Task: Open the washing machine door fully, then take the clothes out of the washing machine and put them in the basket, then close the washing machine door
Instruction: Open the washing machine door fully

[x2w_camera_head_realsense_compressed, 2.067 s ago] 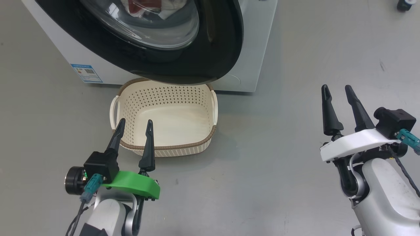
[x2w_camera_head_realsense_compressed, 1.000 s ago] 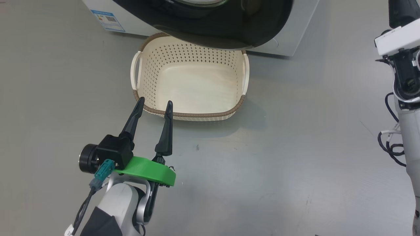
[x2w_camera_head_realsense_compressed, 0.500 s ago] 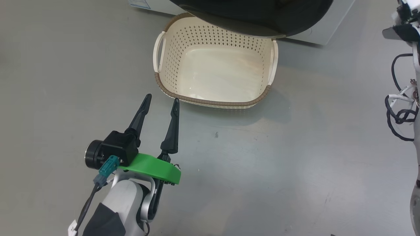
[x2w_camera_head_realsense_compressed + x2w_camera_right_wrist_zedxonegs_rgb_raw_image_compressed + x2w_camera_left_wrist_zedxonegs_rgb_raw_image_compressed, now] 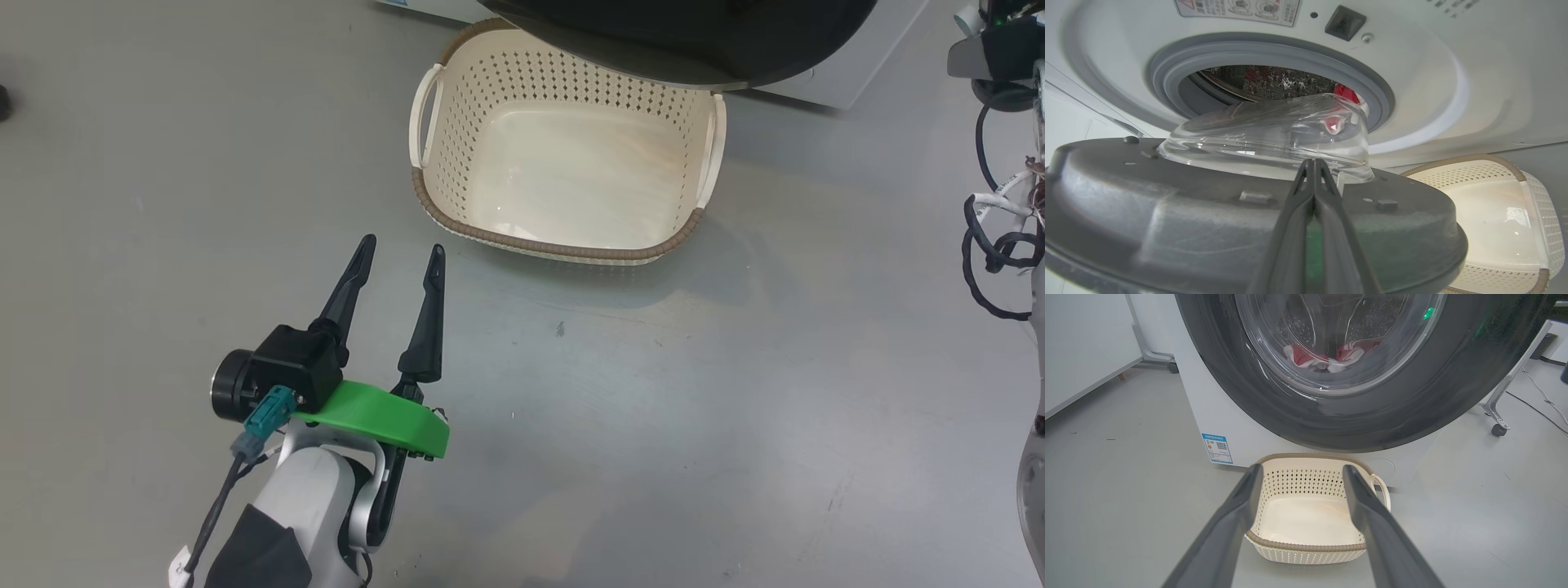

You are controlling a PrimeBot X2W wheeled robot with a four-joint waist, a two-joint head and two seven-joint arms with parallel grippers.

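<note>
Your left gripper (image 4: 403, 243) spread wide and empty near the basket (image 4: 563, 247), your right gripper (image 4: 1312, 163) pinched shut, holding nothing, over the inner face of the partly open washing machine door (image 4: 1167, 228), the clothes (image 4: 1327, 361) inside the washing machine (image 4: 1433, 81).

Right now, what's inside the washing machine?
Red-and-white clothes lie low in the drum, seen through the door glass. The door's black rim covers the drum's sides.

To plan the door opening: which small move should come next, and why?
Probably push the washing machine door wider with the shut right gripper: its tips sit at the door's inner face, the door is only partly open, and the clothes lie in the drum.
</note>
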